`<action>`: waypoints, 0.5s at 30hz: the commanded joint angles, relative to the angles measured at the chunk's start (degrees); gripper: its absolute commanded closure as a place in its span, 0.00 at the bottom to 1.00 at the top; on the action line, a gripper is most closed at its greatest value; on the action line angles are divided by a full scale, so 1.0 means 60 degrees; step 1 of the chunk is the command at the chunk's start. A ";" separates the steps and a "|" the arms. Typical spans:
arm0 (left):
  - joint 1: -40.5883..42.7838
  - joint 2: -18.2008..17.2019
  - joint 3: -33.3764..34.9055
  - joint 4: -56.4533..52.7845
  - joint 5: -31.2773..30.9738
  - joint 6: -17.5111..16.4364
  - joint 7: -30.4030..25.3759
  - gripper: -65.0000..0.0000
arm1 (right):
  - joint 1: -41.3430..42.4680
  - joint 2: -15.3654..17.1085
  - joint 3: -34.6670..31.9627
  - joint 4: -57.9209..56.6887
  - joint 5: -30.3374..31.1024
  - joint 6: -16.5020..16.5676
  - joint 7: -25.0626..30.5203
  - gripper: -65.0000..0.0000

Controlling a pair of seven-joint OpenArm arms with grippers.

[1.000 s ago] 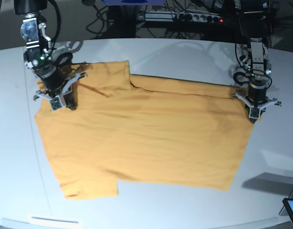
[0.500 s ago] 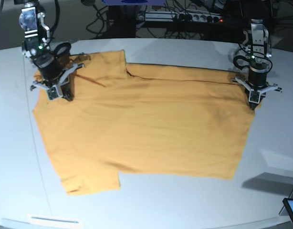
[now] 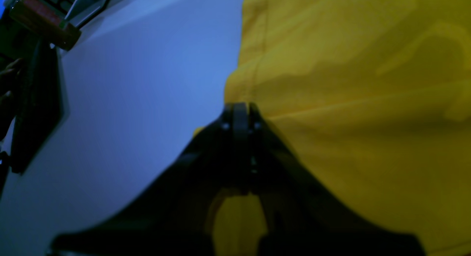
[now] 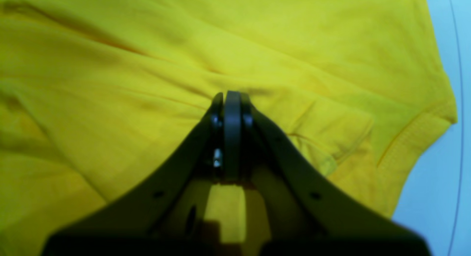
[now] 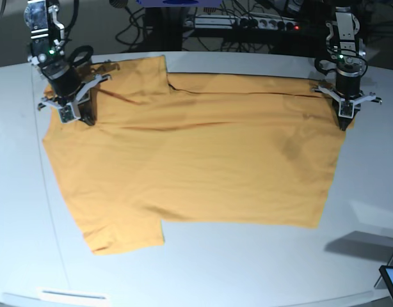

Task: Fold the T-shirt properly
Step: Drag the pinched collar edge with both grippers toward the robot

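The orange-yellow T-shirt (image 5: 190,166) is spread out over the white table (image 5: 248,268), its far part held up, one short sleeve at the front left and the other at the far left. At the base view's left, my right gripper (image 5: 78,118) is shut on the T-shirt's cloth near the far left sleeve. The right wrist view shows the right gripper (image 4: 228,96) with jaws closed on a ridge of the T-shirt (image 4: 110,83). My left gripper (image 5: 344,125), on the far right, is shut on the T-shirt's corner. Seen from the left wrist, the left gripper (image 3: 237,107) pinches the T-shirt (image 3: 349,101) at its hem.
A power strip (image 5: 248,22) with cables lies behind the table's far edge. A dark screen corner (image 5: 392,281) pokes in at the front right. A white strip (image 5: 72,295) lies at the front left edge.
Both grippers have moved toward the table's far edge, staying shut and dragging the T-shirt with them. The cloth now lies further back.
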 commanded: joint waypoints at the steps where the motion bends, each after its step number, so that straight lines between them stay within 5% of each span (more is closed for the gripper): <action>1: 0.0371 -0.0036 -0.0057 -0.0287 0.0786 -0.0198 0.1735 1.00 | -0.0376 -0.0042 0.0011 -0.0191 -0.0548 -0.0103 -0.1750 1.00; 15: 0.0590 -0.0036 -0.0057 0.0343 0.0772 -0.0198 0.1808 1.00 | -0.0918 -0.0204 0.0011 0.0512 -0.0548 -0.0103 -0.1780 1.00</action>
